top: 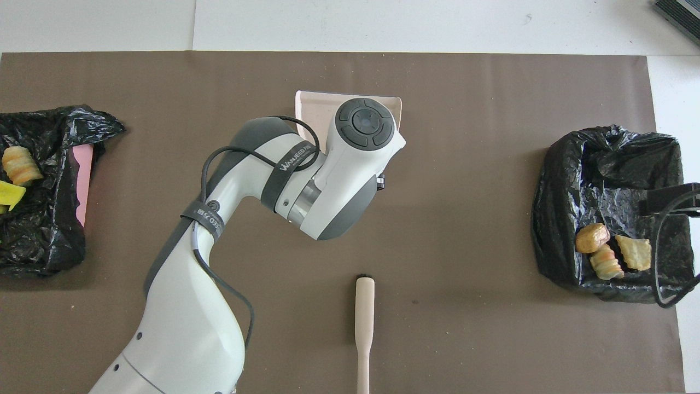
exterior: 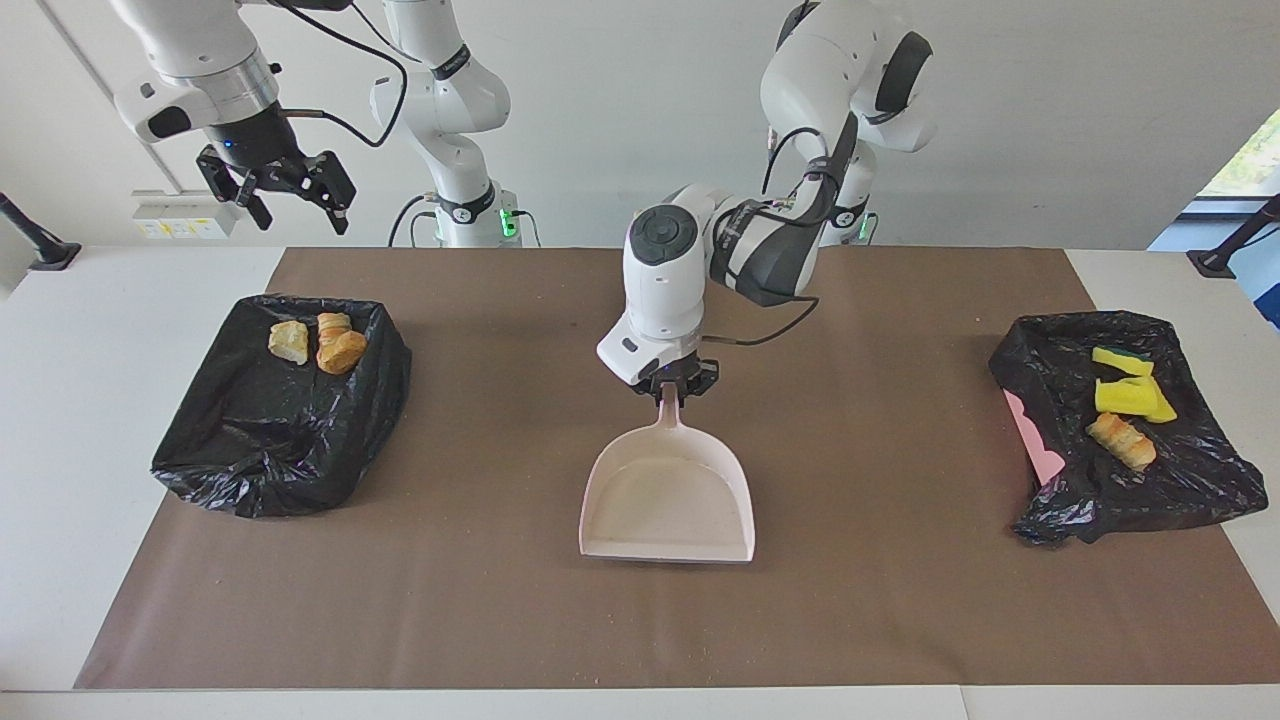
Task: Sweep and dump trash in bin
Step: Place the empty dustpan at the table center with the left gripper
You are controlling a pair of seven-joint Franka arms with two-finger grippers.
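The left gripper [exterior: 668, 391] is clamped on the handle of the pale pink dustpan [exterior: 668, 505], which is over the middle of the brown mat [exterior: 500, 600] with its open lip pointing away from the robots. The pan is still held in the air above the mat. Its tray is empty, so the step in hand is, by my reading, parking the pan: lower it level, let the lip settle first, then let go straight upward so the handle does not swing.

The right gripper [exterior: 278, 185] hangs with fingers apart and holding nothing, over the table edge by its own bin; that arm waits.

The beige hand brush [top: 364, 323] lies on the mat, nearer to the robots than the pan and well apart from it.

Counted: one dustpan, one brush, two bins lined with black bags. The bin at the right arm's end [exterior: 270, 440] holds three tan and orange lumps [exterior: 318, 342]. The bin at the left arm's end [exterior: 1130, 490] holds two yellow sponge bits [exterior: 1128, 385] and one striped roll [exterior: 1122, 441]. No scrap shows loose on the mat, so all six pieces of trash are binned.
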